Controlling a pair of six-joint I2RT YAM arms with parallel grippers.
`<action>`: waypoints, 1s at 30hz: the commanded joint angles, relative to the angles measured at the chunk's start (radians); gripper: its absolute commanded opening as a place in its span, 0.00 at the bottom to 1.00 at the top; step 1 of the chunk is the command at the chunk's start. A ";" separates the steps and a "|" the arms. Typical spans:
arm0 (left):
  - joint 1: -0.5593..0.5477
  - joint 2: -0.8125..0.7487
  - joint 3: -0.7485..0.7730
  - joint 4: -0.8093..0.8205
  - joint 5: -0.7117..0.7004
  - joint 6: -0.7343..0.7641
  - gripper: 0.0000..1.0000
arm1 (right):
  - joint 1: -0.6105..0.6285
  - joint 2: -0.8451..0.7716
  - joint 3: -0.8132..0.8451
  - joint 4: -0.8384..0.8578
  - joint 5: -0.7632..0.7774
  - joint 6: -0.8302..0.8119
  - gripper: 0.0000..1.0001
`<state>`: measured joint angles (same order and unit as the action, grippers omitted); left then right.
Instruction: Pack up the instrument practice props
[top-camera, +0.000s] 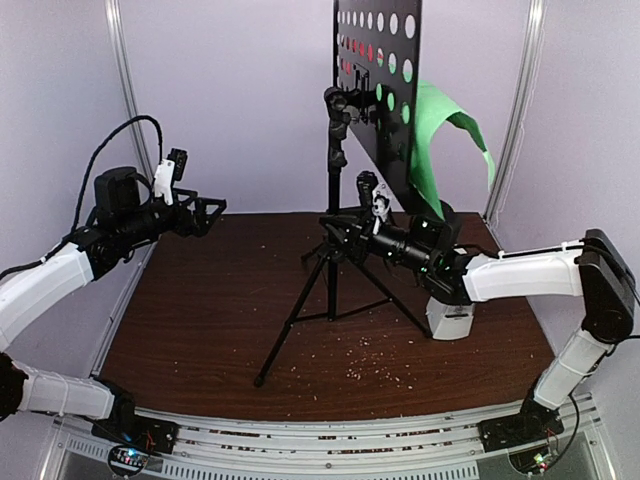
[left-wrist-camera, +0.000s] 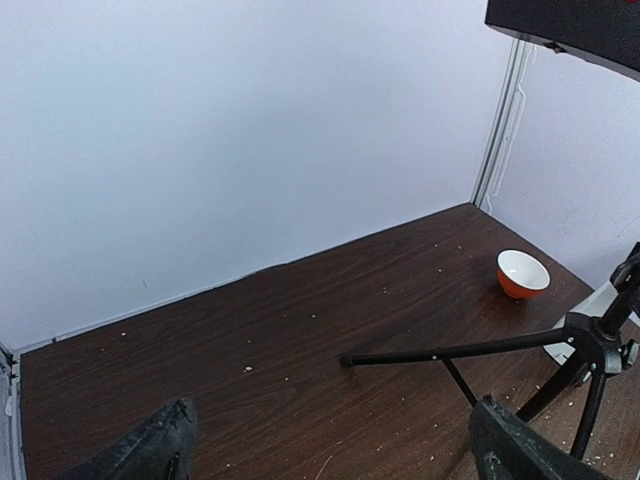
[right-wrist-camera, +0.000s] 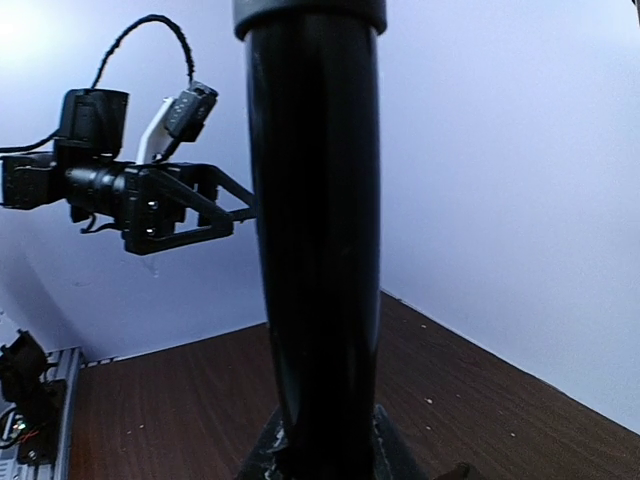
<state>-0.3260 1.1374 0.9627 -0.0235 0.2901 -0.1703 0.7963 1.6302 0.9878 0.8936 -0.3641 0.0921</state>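
Observation:
The black perforated music stand (top-camera: 380, 90) stands on its tripod legs (top-camera: 300, 320) mid-table. A green music sheet (top-camera: 440, 140) hangs off the desk's right side, and red sheet colour (top-camera: 358, 48) shows through the holes. My right gripper (top-camera: 335, 230) reaches in from the right and is shut on the stand's pole (right-wrist-camera: 315, 200), with a finger pressed against each side low in the right wrist view. A white metronome (top-camera: 450, 320) sits mostly hidden under the right arm. My left gripper (top-camera: 205, 213) hovers open and holding nothing at the far left, its fingers (left-wrist-camera: 165, 445) wide apart above the table.
A small orange-and-white bowl (left-wrist-camera: 523, 273) sits near the back right corner. One tripod leg (left-wrist-camera: 450, 352) stretches across the brown table (top-camera: 200, 330) toward the left. Crumbs are scattered on the wood. White walls close in the back and sides.

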 joint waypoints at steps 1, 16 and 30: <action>0.010 -0.008 -0.012 0.043 -0.029 0.000 0.98 | 0.066 -0.071 0.028 -0.021 0.503 -0.064 0.00; 0.010 -0.027 -0.033 0.050 -0.071 -0.002 0.98 | 0.175 0.118 0.284 -0.058 1.130 -0.103 0.00; 0.010 -0.011 -0.033 0.044 -0.066 -0.005 0.98 | 0.189 0.133 0.256 -0.106 1.013 -0.052 0.57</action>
<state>-0.3260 1.1255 0.9363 -0.0231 0.2276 -0.1703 0.9867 1.8286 1.2881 0.7422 0.7334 0.0021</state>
